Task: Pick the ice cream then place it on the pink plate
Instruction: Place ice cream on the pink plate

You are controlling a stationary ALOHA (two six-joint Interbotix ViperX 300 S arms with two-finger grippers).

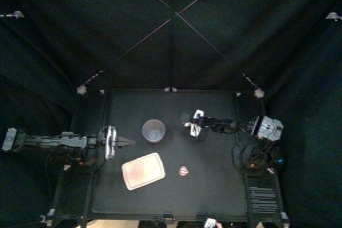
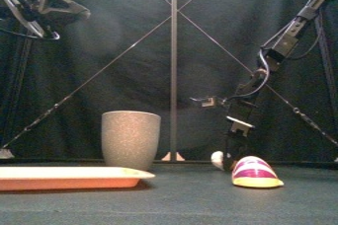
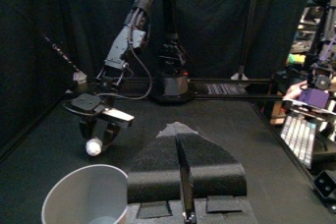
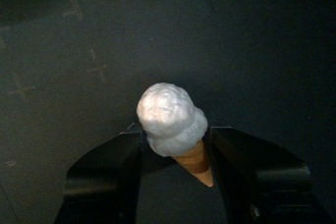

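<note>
From above, the right pincer (image 1: pixel 197 126) is out over the far middle of the table (image 1: pixel 214 197), with the grey cup (image 1: pixel 154 129) just to its left. The pink plate (image 1: pixel 144 173) lies nearer the front and further left, and a small striped toy (image 1: pixel 183 172) sits just off its right edge. The left pincer (image 1: pixel 119 144) rests at the left side, beside the cup.

At table height, the right pincer hangs low with the ice cream (image 2: pixel 218 157) in it. The pale scoop pokes out leftward close to the table, and I cannot tell whether it touches. The striped toy stands nearer, a little to the right. The plate lies bare at the near left.

The left arm's camera shows its own jaws pressed together on nothing, the cup's open mouth close by.

The right arm's camera settles it: jaws clamped on the cone, scoop sticking out beyond the tips.

So the grab looks done, and the carry is what counts now, I'd say. Best to lift first so the scoop clears the table, then swing toward the near left, passing the cup on its near side and keeping clear of the striped toy. The grip should stay firm, since a tapered cone could slip. Come down over the plate's middle and let go only when low, or the ice cream may roll off the shallow rim.
</note>
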